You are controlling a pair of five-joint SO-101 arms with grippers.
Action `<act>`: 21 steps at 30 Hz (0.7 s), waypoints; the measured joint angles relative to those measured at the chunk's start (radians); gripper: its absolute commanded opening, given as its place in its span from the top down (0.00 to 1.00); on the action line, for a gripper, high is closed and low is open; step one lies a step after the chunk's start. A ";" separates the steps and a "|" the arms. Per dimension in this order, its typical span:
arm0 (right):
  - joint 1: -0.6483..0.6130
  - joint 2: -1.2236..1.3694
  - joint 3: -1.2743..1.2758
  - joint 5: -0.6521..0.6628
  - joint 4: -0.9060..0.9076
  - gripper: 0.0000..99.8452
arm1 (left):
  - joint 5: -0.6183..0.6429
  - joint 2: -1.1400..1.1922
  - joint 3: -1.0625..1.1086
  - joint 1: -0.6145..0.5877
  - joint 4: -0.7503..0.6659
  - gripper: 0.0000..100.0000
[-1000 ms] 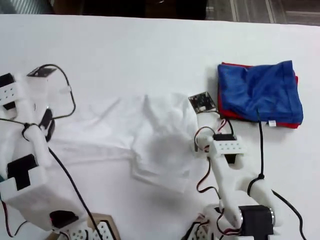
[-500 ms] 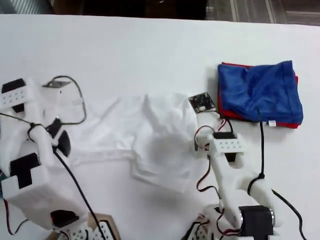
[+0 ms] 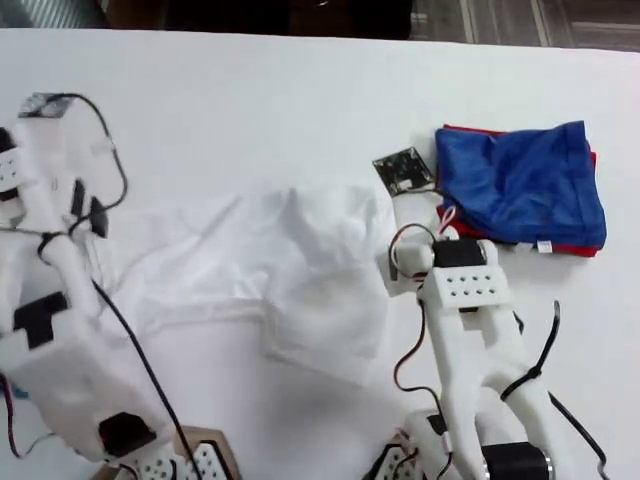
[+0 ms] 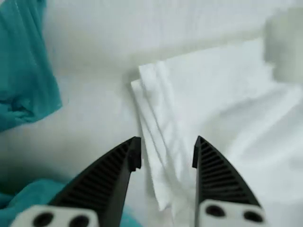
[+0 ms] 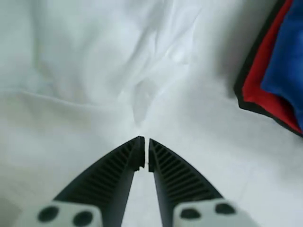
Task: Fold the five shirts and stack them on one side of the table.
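A crumpled white shirt (image 3: 290, 270) lies spread across the middle of the table. A folded blue shirt (image 3: 525, 180) rests on a folded red one (image 3: 470, 232) at the right. My left gripper (image 4: 164, 153) is open and hovers over the white shirt's folded edge (image 4: 161, 132), holding nothing. A teal shirt (image 4: 23, 71) lies bunched beside that edge. My right gripper (image 5: 146, 152) is shut and empty, just off the white shirt's rim (image 5: 137, 94). The red and blue stack (image 5: 279, 85) is off to one side of it.
The left arm (image 3: 50, 300) stands at the table's left edge, and the right arm (image 3: 470, 330) at the front right with loose cables. Bare white tabletop (image 3: 250, 110) stretches along the far side.
The left arm swung in over the shirt's left end, then drew back toward the far left. The right arm rose and pushed slightly farther away, next to the stack. The shirt barely shifted.
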 measured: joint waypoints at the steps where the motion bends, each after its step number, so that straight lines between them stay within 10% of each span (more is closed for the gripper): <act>1: -0.002 0.000 0.000 0.000 0.003 0.98 | 0.029 0.044 -0.020 0.006 -0.003 0.80; 21: -0.003 0.000 0.017 0.000 0.031 0.98 | 0.198 0.574 -0.620 -0.009 0.186 0.80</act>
